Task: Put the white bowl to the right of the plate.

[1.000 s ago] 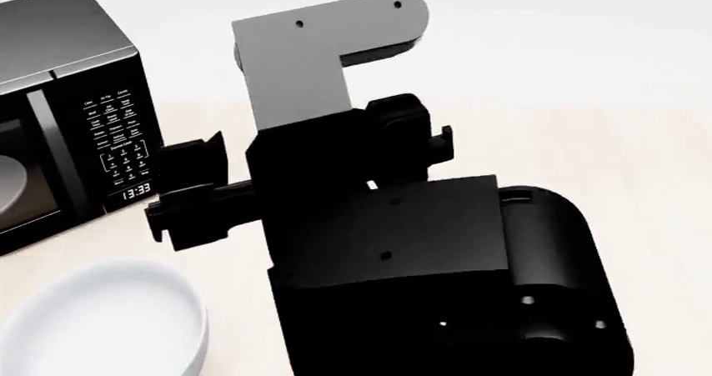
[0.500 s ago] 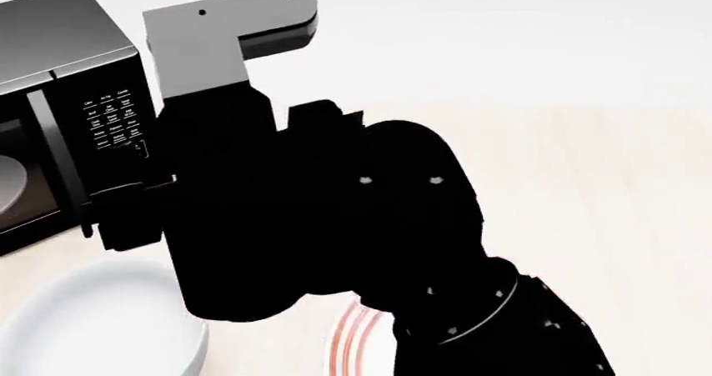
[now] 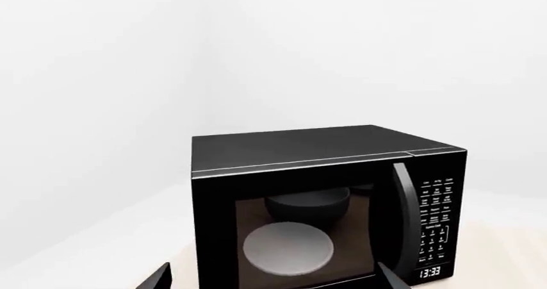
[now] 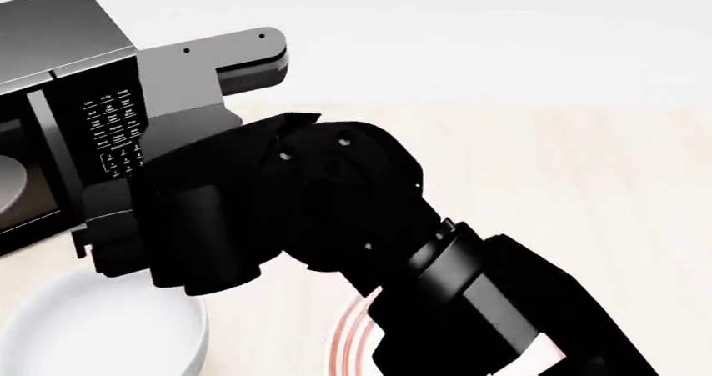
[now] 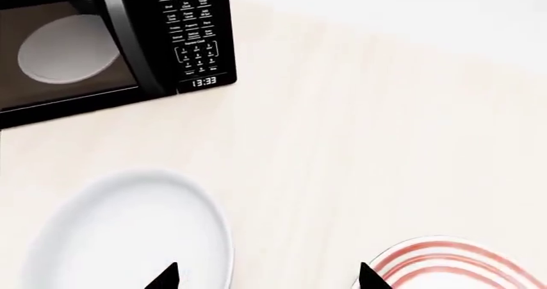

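One plain, deep, glossy white bowl (image 5: 128, 234) sits near the red-ringed plate (image 5: 462, 263).

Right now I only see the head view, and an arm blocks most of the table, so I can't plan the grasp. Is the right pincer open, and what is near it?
Observer: In the right wrist view the right pincer is open. One fingertip shows against the white bowl, the other beside the plate.
Operator: Do the bowl and plate touch?
Observer: No, a strip of bare table lies between them.
Operator: And the left pincer?
Observer: The left wrist view shows the left pincer open and empty, facing the front of the microwave.
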Motion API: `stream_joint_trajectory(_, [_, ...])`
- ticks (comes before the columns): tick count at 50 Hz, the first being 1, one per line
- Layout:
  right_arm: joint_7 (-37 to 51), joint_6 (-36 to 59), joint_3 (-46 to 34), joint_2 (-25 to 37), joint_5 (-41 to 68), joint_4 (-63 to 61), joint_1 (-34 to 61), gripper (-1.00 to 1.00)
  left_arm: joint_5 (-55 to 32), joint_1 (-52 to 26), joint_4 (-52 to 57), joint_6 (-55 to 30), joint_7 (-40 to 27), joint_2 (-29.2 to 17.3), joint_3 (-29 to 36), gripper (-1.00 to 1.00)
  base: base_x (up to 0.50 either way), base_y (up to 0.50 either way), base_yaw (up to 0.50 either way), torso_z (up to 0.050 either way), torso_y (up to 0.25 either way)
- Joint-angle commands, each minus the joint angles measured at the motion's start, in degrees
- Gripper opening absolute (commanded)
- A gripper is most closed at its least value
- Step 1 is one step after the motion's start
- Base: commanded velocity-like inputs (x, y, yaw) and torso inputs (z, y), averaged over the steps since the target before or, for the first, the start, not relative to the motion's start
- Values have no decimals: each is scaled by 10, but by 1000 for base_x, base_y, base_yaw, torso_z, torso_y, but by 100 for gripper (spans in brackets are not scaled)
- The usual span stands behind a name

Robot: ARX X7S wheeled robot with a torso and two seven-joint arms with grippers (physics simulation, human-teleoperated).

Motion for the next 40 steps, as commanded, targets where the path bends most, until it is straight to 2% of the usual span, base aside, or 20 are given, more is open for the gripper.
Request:
stream_joint_trajectory(1, [-35, -47, -77, -2, 38, 57, 27, 100, -3, 2, 1, 0, -1, -1, -3, 100, 0, 0, 0, 0, 0])
stream_joint_trajectory(8, [-82, -122, -165, -3, 141, 121, 45, 100, -3, 2, 0, 2, 0, -2, 0, 100, 0, 0, 0, 0, 0])
stream_joint_trajectory(17, [-162, -220, -352, -4, 275, 172, 86, 100, -4, 4, 3, 3, 0, -2, 0, 100, 0, 0, 0, 0, 0])
stream_joint_trajectory(21, [-176, -243, -407, -4, 308, 172, 94, 100, -5, 5, 5, 3, 0, -2, -2, 100, 0, 0, 0, 0, 0])
stream_joint_trajectory(40, [-164, -251, -422, -4, 274, 132, 56, 100, -5, 7, 4, 8, 0, -3, 0, 100, 0, 0, 0, 0, 0])
